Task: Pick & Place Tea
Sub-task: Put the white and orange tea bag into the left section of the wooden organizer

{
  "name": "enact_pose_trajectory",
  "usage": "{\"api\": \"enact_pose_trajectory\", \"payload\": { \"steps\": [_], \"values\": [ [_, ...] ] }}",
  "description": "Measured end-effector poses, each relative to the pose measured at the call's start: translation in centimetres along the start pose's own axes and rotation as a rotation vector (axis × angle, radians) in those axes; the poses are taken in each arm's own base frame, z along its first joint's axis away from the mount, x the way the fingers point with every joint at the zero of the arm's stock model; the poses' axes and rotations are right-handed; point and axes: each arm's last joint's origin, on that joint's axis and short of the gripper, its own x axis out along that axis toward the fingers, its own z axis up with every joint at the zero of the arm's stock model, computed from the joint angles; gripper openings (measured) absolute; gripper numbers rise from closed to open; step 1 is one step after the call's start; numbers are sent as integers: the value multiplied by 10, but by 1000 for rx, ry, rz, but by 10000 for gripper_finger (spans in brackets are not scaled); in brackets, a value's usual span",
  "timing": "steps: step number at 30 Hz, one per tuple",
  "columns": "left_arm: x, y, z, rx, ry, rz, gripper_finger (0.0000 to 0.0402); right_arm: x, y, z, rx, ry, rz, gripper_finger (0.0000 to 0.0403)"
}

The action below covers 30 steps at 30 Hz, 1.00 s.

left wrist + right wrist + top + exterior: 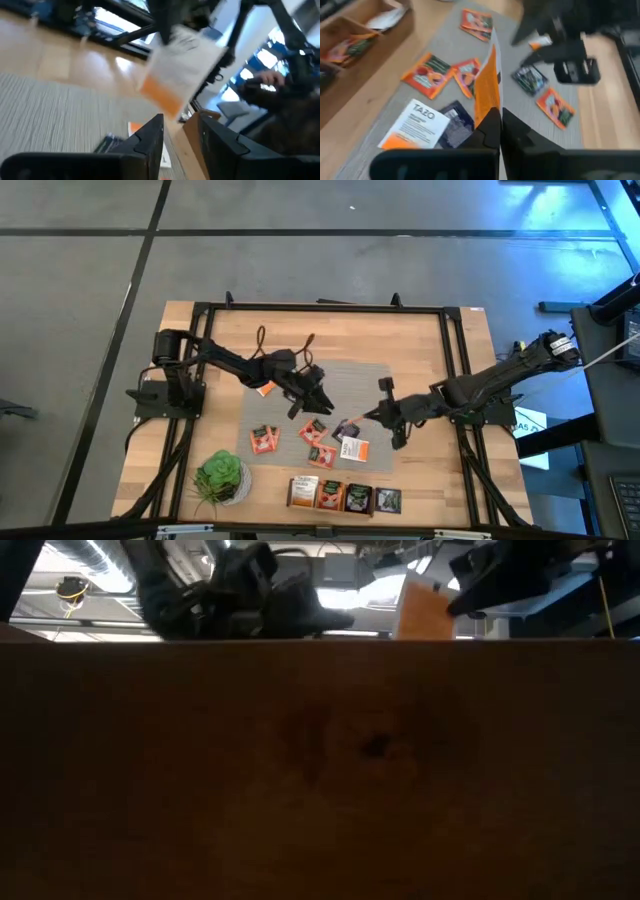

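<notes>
in the high view, reading left to right, we see the left gripper (318, 395) over the grey mat (372, 375), at about ten o'clock from the loose tea sachets (290, 435) lying on it; its own wrist view shows the fingers (150, 137) parted with nothing between them. further right, the right gripper (378, 412) has its fingers clenched on a held sachet (486, 87), which the right wrist view shows edge-on, its long axis running straight out from the fingertips. the move turns on this, we judge: the held sachet sits at about one o'clock from the wooden tray (345, 497) at the bench (420, 350) front edge, so the right arm is the nearer carrier and would have to travel toward seven o'clock. the high view shows the tray's row of compartments, each apparently with something in it; the right wrist view alone shows the clamp. the left wrist view shows the held sachet's white-and-orange face, and the low view shows it lifted clear above the bench.
</notes>
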Motion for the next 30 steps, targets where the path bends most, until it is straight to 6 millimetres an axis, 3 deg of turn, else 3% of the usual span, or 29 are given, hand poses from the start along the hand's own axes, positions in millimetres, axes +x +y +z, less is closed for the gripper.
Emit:
{"api": "enact_pose_trajectory", "payload": {
  "steps": [4, 8, 14, 22, 30],
  "values": [
    [-1, -4, -6, -59, -39, 31, 116, -4, 11, 8, -33, -71, 35, 6],
    [6, -12, -8, -61, -49, 49, 116, -8, 18, 20, -185, -210, 111, 4],
    [20, -26, 1, -64, -34, -62, 116, -9, 20, 33, -378, -415, 210, 8],
    [39, -52, 8, -27, -9, -191, 116, 19, 24, 38, -615, -553, 212, 10],
    [52, -76, 1, -14, 32, -281, 116, 46, 35, 47, -826, -727, 160, 10]
  ]
}}
